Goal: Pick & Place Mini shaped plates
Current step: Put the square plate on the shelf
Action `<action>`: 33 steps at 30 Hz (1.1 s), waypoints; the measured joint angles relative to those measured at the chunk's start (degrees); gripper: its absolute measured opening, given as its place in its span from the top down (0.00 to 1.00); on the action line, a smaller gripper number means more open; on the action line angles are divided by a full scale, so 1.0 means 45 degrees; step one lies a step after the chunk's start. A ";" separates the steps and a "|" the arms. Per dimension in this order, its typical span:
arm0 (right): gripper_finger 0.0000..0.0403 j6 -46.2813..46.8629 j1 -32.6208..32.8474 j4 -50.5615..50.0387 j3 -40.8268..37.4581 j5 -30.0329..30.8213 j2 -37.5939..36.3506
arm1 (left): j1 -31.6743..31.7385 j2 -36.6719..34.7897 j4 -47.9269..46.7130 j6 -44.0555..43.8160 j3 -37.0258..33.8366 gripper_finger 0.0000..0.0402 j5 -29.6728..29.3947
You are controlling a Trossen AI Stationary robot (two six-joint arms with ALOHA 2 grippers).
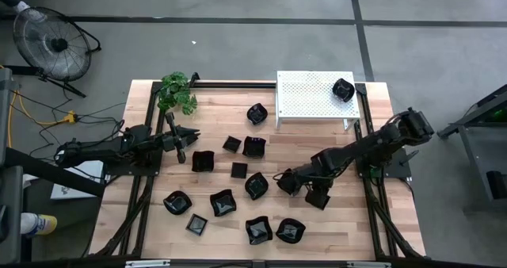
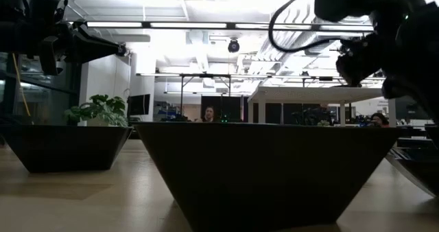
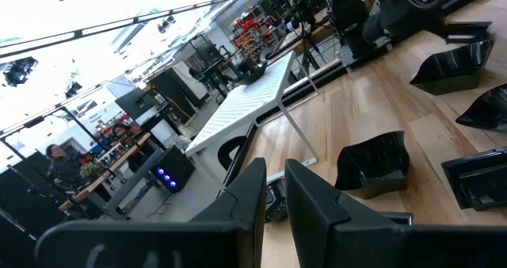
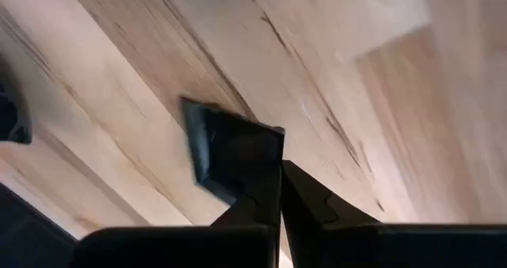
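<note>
Nearest my right wrist camera, the right gripper [image 4: 279, 190] was pinching a small square plate's [image 4: 230, 153] rim; no long axis showed.

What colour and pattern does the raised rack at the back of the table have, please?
The rack is white, perforated with small holes; clearest in the high view.

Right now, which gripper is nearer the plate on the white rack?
Right. The right gripper sits below the plate on the rack; the left gripper is farther, across the table.
</note>
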 joint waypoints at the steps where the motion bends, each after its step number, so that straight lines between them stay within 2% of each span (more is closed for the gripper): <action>1: 1.00 0.0110 0.0000 -0.0108 0.0000 0.0010 -0.0229 | 0.0000 0.0000 -0.0003 0.0000 0.0000 0.89 0.0000; 8: 1.00 0.0994 0.0000 -0.0320 -0.0005 0.0525 -0.1866 | 0.0005 0.0000 -0.0002 0.0000 0.0000 0.89 0.0000; 18: 1.00 0.2261 0.0000 0.0307 -0.0005 0.2461 -0.4432 | 0.0003 0.0000 0.0001 0.0000 0.0000 0.89 0.0000; 25: 1.00 0.3288 0.0000 0.1560 -0.0005 0.5059 -0.5946 | 0.0000 0.0000 -0.0001 0.0000 0.0000 0.89 0.0003; 33: 1.00 0.4219 -0.0001 0.1633 -0.0005 0.8564 -0.7029 | 0.0000 0.0000 -0.0004 0.0000 0.0000 0.89 0.0002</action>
